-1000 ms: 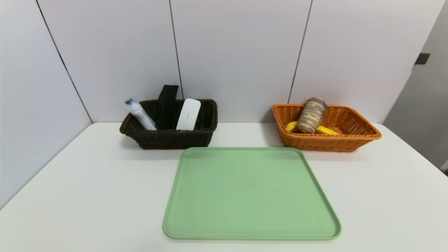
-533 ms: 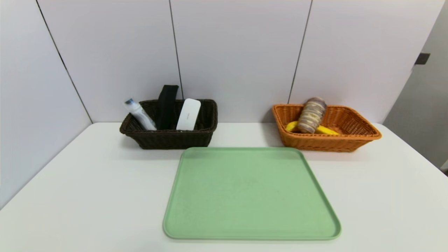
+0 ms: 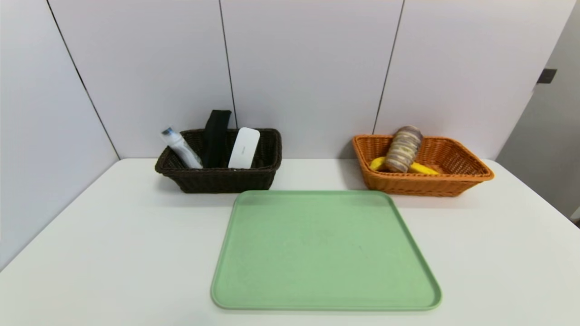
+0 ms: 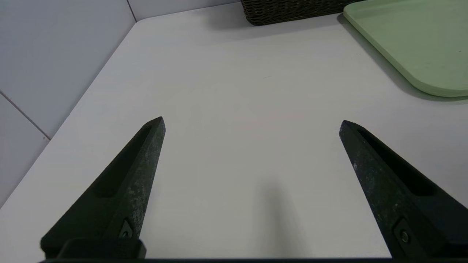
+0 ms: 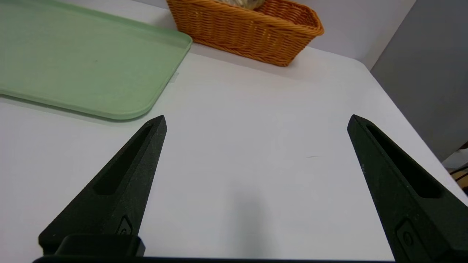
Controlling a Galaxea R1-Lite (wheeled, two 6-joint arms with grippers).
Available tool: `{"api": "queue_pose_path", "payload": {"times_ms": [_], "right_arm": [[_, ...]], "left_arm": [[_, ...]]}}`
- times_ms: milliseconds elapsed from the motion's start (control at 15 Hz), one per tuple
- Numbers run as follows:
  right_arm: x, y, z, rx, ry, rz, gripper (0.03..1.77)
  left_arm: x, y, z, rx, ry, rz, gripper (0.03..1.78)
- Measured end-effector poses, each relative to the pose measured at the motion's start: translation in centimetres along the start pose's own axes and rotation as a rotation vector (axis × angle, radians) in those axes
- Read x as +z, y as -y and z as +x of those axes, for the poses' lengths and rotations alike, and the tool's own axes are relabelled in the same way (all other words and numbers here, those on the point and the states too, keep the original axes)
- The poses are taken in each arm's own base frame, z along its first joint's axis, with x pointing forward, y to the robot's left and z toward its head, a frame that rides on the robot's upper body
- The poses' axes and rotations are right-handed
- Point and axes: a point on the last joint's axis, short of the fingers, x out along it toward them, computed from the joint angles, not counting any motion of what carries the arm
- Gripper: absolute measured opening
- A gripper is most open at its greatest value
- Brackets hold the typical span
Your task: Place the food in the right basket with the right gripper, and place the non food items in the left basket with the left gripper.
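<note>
Left hand [image 4: 252,118] and right hand [image 5: 257,115] are wide, each above the white worktop [image 3: 113,253]. Bottle [image 3: 182,148], black pouch [image 3: 216,138] and white device [image 3: 244,148] stand leaning in the dark basket [image 3: 222,181], their lower ends hidden. In the orange basket [image 3: 423,185], the bread [image 3: 404,149] covers the banana's [image 3: 422,169] middle.

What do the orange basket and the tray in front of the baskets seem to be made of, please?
The orange basket looks like glossy wicker, perhaps synthetic, judging by its woven strands. The green tray is probably smooth, satin plastic, given its even colour and rounded, moulded-looking rim.
</note>
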Motion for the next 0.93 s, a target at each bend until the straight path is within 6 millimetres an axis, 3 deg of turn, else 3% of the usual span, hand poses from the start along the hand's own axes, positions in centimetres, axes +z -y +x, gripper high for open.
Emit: {"api": "queue_pose_path", "payload": {"times_ms": [933], "right_arm": [[-0.18,-0.01,0.00,-0.010,-0.019,0.110,1.71]], "left_arm": [[-0.01,-0.01,0.00,0.003,-0.001,-0.045,1.69]]}}
